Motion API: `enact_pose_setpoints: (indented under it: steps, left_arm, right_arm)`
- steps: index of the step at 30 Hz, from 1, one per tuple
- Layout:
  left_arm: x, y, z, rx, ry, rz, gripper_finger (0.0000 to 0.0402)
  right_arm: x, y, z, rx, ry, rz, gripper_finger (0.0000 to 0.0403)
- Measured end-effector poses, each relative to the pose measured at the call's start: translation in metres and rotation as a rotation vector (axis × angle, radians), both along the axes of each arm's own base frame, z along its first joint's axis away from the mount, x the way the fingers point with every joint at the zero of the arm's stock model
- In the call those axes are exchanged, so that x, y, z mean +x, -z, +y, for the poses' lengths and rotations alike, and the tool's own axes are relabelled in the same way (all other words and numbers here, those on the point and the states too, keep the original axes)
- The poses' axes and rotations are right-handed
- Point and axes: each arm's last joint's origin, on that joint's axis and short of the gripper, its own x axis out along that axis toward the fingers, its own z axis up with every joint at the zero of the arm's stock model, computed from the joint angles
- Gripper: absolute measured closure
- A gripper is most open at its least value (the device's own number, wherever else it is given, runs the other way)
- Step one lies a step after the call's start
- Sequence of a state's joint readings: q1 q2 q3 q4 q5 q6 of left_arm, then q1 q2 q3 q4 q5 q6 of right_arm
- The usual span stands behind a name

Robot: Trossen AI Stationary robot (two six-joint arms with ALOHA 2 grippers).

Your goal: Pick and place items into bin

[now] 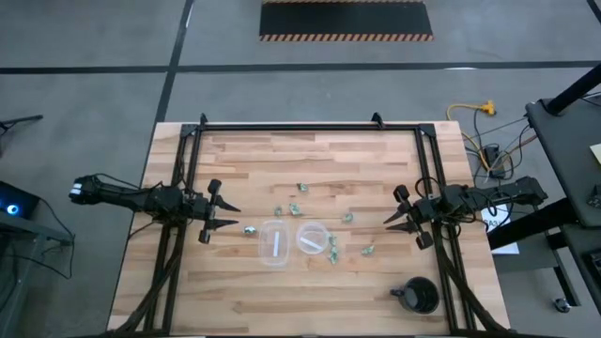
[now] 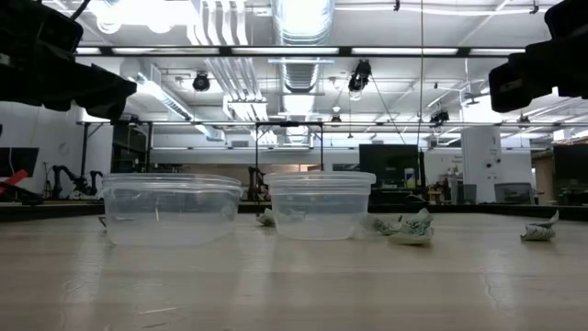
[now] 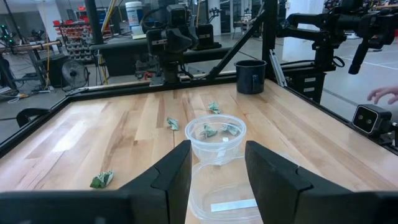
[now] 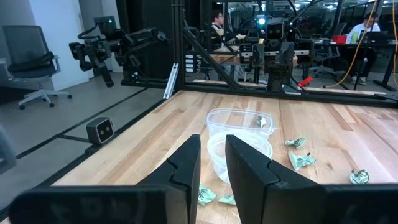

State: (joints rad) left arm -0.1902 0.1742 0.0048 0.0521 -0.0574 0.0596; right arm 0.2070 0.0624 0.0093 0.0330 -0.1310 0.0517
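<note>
Two clear containers (image 1: 292,241) sit mid-frame on the worktop (image 1: 244,300), green items (image 1: 300,199) scattered around them, a black mug (image 1: 418,297) lower right. Both grippers, left (image 1: 228,215) and right (image 1: 388,215), hover with jaws spread, empty.

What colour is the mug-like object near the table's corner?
Black mug, clearest in the high view.

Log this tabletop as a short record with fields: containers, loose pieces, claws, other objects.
containers: two clear plastic containers, one round and one oblong, side by side at the middle of the wooden table
loose pieces: small crumpled pale green pieces scattered around the containers
left claw: open, empty, at the table's left side
right claw: open, empty, at the table's right side
other objects: black round mug near the right front corner
</note>
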Motion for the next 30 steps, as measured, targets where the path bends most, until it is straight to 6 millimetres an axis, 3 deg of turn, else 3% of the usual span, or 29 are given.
enact_pose_setpoints:
  steps: [20, 30]
  left_arm:
    - [0.0, 0.0, 0.0, 0.0, 0.0, 0.0, 0.0267]
    - [0.0, 0.0, 0.0, 0.0, 0.0, 0.0, 0.0267]
  right_arm:
    - [0.0, 0.0, 0.0, 0.0, -0.001, 0.0, 0.0335]
    - [0.0, -0.0004, 0.0, -0.097, -0.002, -0.039, 0.0335]
